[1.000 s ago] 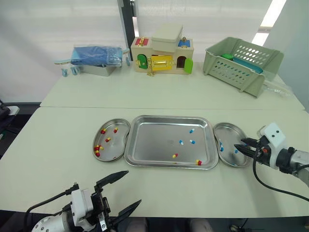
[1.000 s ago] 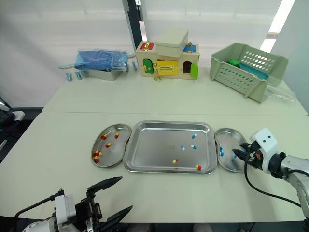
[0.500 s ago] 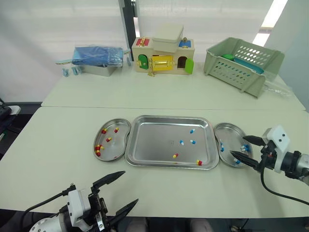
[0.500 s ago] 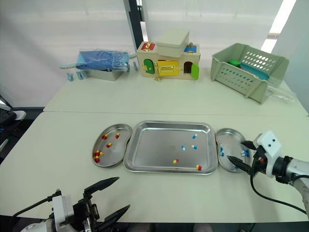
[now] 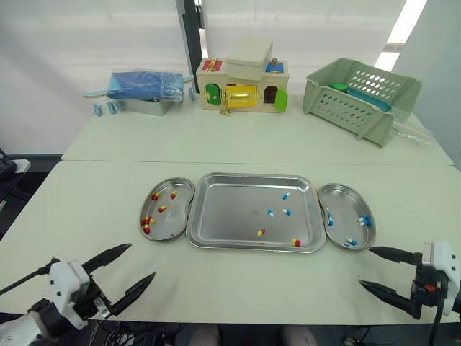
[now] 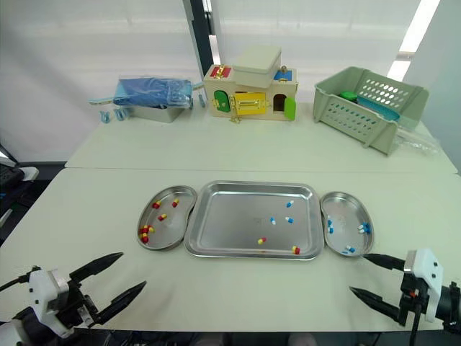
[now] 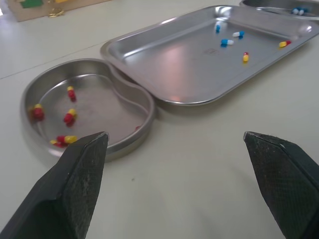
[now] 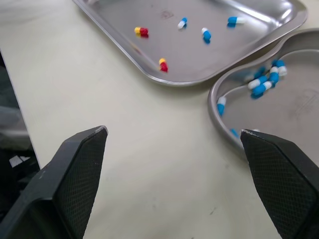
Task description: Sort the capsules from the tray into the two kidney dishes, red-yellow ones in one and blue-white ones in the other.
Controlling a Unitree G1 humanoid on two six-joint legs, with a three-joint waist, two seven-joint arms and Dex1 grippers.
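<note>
The left fingers (image 5: 108,254) and right fingers (image 5: 392,253) stand wide and empty over the desk's (image 5: 238,288) near edge, between picks I judge, so next comes a reach into the tray (image 5: 252,176), where five capsules (image 5: 286,211) lie, to pinch one.

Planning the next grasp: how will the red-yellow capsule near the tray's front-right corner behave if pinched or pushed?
The red-yellow capsule looks small, rounded and glossy, so it probably rolls or skids on the polished tray when nudged. Likely very light, it may squirt from a pinch. The raised rim beside it should stop it rolling off.
</note>
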